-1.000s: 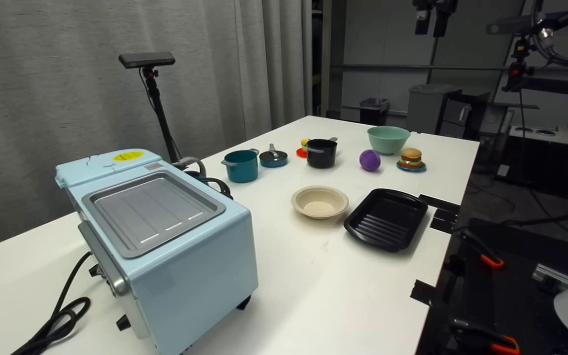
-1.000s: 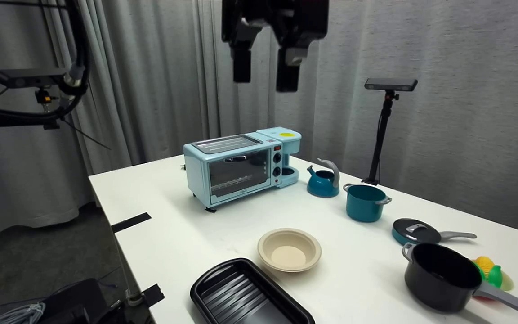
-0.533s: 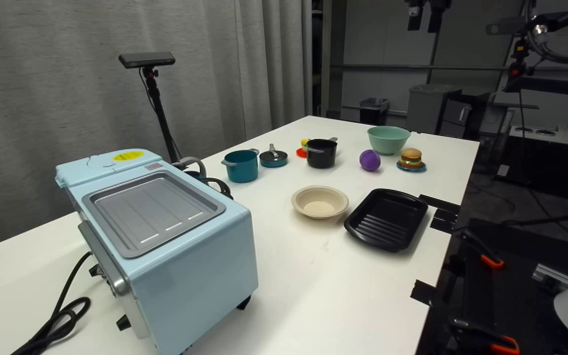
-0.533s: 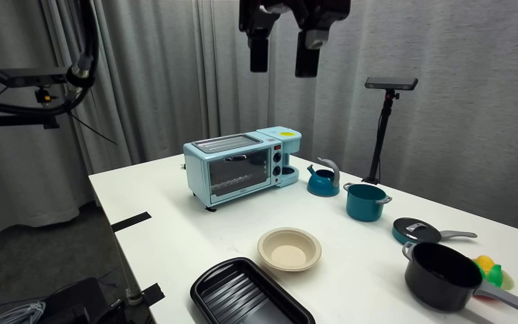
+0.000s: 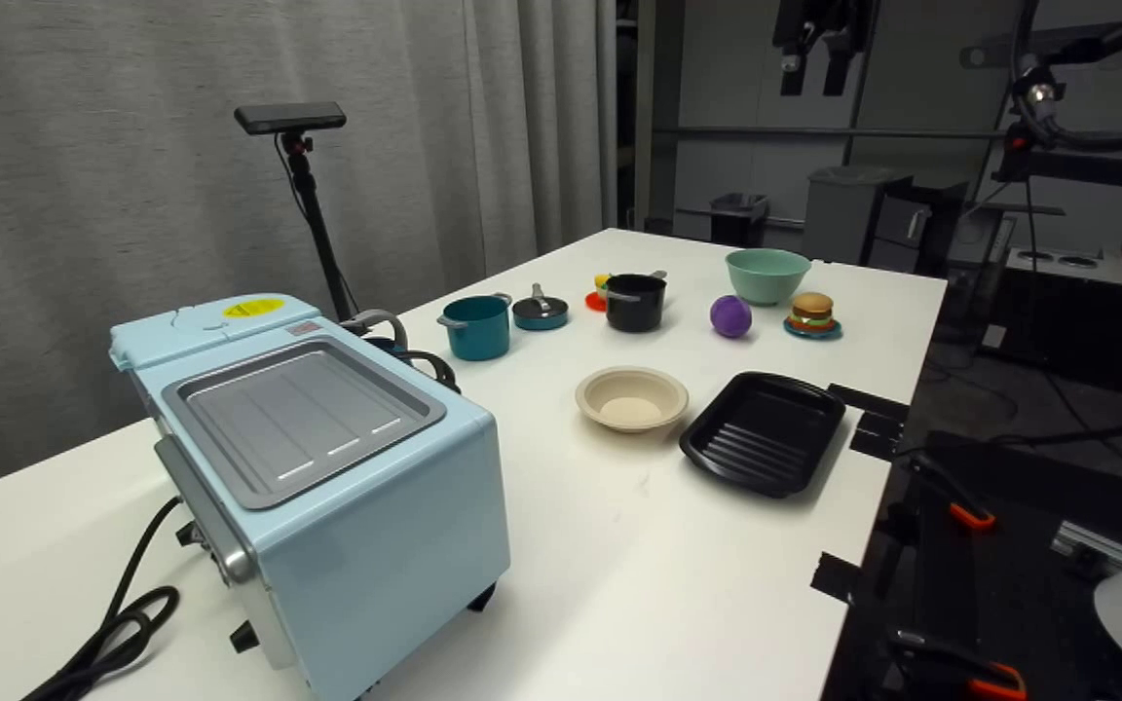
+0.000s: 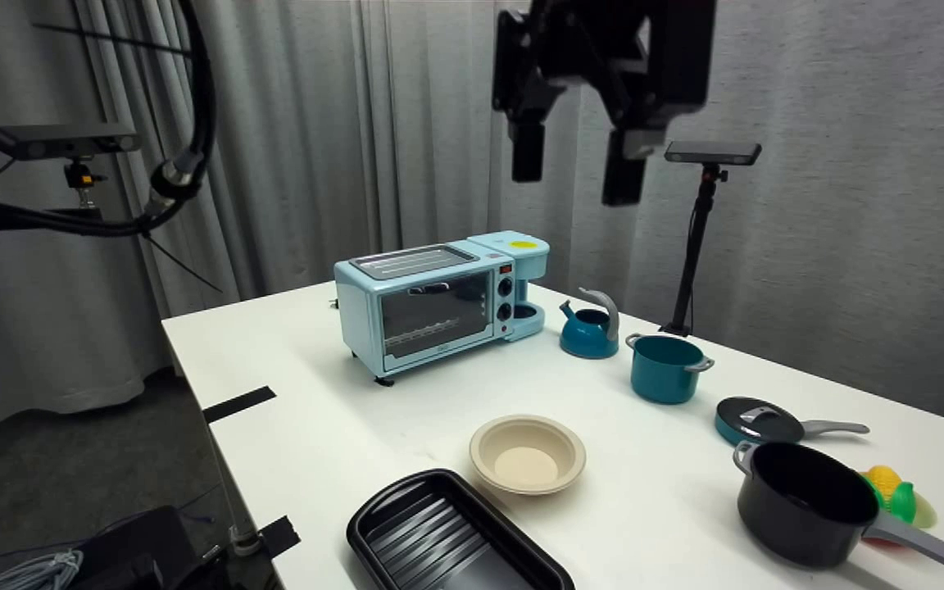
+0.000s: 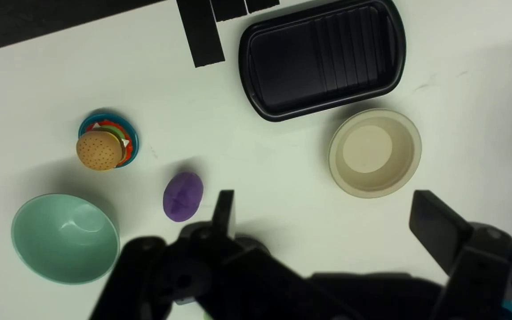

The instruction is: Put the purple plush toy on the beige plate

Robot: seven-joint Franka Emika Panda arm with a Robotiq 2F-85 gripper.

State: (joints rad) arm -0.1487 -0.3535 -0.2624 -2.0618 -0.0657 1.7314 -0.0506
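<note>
My jaws: one pair, released, spread wide, hanging high over the one white worktop (image 5: 580, 545). I count one beige plate (image 7: 367, 149); placing everything from that. One purple plush toy (image 7: 183, 197), the task item: on the worktop, well apart from the plate, left of it in the wrist view. One black ribbed tray (image 7: 291, 66), just beside the plate. One toy burger (image 7: 99, 150) on one teal saucer (image 5: 811, 336), farther from the plate than the purple plush toy. One green bowl (image 5: 766, 282), farther out. In an exterior view, right of the plate: one black pot (image 6: 783, 524), one lidded pan (image 6: 746, 416), one teal pot (image 6: 662, 381). Beyond the plate there: one blue kettle (image 6: 587, 338), one toaster oven (image 6: 423, 319). Yellow and green play food (image 6: 884, 480), also right of the plate, sits partly hidden behind the black pot, so I can't count its pieces reliably.
</note>
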